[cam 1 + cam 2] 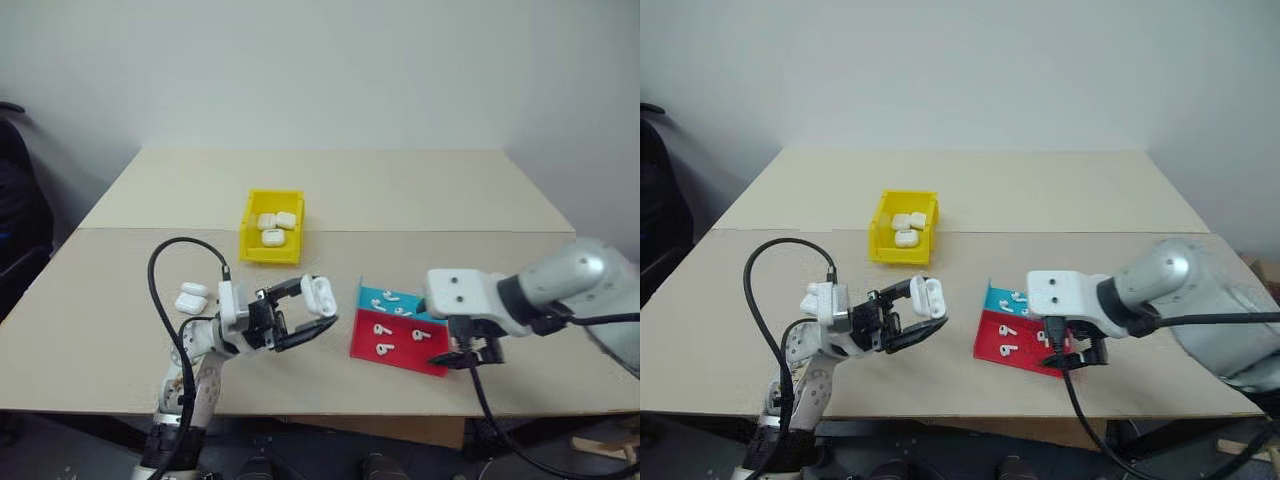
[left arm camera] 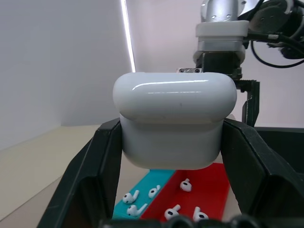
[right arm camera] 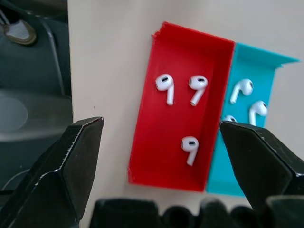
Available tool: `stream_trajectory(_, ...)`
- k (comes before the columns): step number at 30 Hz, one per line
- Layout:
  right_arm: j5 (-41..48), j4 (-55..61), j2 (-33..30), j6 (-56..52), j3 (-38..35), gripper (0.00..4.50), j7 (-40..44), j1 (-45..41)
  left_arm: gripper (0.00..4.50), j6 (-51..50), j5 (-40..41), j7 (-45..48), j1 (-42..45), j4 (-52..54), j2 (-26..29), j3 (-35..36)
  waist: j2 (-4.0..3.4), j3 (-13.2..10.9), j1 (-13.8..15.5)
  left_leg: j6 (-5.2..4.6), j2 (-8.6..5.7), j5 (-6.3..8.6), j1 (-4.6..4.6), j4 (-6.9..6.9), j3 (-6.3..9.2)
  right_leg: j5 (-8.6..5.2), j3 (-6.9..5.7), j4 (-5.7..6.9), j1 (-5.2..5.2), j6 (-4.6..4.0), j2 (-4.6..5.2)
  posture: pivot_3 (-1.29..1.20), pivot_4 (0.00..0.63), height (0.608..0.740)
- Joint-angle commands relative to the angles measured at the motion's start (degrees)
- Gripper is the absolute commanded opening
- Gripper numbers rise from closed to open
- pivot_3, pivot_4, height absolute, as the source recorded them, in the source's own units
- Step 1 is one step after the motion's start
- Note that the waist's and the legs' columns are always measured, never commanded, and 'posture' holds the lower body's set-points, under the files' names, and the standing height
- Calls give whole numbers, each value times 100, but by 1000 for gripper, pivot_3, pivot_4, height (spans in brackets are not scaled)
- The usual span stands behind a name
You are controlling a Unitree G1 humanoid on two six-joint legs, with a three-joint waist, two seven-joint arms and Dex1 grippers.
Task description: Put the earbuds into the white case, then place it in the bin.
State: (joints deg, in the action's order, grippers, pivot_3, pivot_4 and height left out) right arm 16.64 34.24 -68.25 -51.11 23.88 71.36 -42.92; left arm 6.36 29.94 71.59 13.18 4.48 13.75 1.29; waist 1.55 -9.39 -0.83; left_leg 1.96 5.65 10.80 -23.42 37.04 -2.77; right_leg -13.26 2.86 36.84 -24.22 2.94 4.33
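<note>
A pale beige worktop [image 1: 400, 190], made of two boards meeting at a seam, stands against a plain off-white wall [image 1: 330, 70]. A dark chair [image 1: 18, 200] sits beside the worktop's left edge.

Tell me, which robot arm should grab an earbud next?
The right. Its pincer is open and hangs just above the red tray holding three earbuds. The left pincer is busy: it is shut on the white case.
</note>
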Motion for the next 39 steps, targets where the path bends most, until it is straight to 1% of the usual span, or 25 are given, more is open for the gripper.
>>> stream_trajectory(1,-336,-57,255,-230,454,4500,95,-409,2782,288,278,223,7,16,5,23,0,0,9,0,0,0,-3,0,1,-1,0,0,-2,0,0,0,150,740)
stream_trajectory(4,-569,-199,615,-329,848,3901,85,-689,2782,520,224,360,-16,-122,87,17,0,0,9,0,0,0,-4,1,0,-1,0,-1,-2,-2,0,0,150,740)
stream_trajectory(7,-763,-239,872,-361,1087,2936,19,-804,2782,545,198,335,-57,-86,207,9,-1,0,7,0,0,0,-3,0,1,-1,-1,0,-4,-2,-1,0,150,740)
stream_trajectory(9,-885,-249,979,-374,1207,2936,8,-851,2782,553,187,303,-77,-54,291,24,-1,1,7,0,0,0,-4,-1,1,1,-1,1,-4,-1,-1,0,150,740)
stream_trajectory(14,-1212,-505,1232,-246,1507,2936,16,-946,2782,779,97,634,-145,-269,720,40,-2,1,-4,0,1,0,-3,-1,1,0,-3,1,-5,-5,-1,0,150,740)
stream_trajectory(17,-1460,-679,1320,-48,1705,2936,87,-963,2782,799,75,671,-220,-302,874,-1,-2,1,-5,0,2,0,-4,-3,-1,-19,-3,1,-6,-36,-1,0,150,740)
stream_trajectory(20,-1700,-991,1443,213,1896,2936,213,-995,2782,872,44,630,-254,-298,889,-22,-2,1,-1,0,2,0,-5,-3,-1,-19,-4,1,-7,-37,-1,0,150,740)
stream_trajectory(21,-1777,-1092,1489,285,1931,2571,236,-1002,2782,859,43,586,-269,-268,893,-24,-2,1,0,0,2,0,-5,-3,-1,-19,-5,1,-7,-37,0,0,150,740)
stream_trajectory(39,-2331,-1562,1880,705,1951,2571,572,-833,2782,600,-42,134,-426,66,1123,-140,-2,1,0,0,2,0,-7,-8,-1,-19,-6,0,-11,-36,-1,0,150,740)
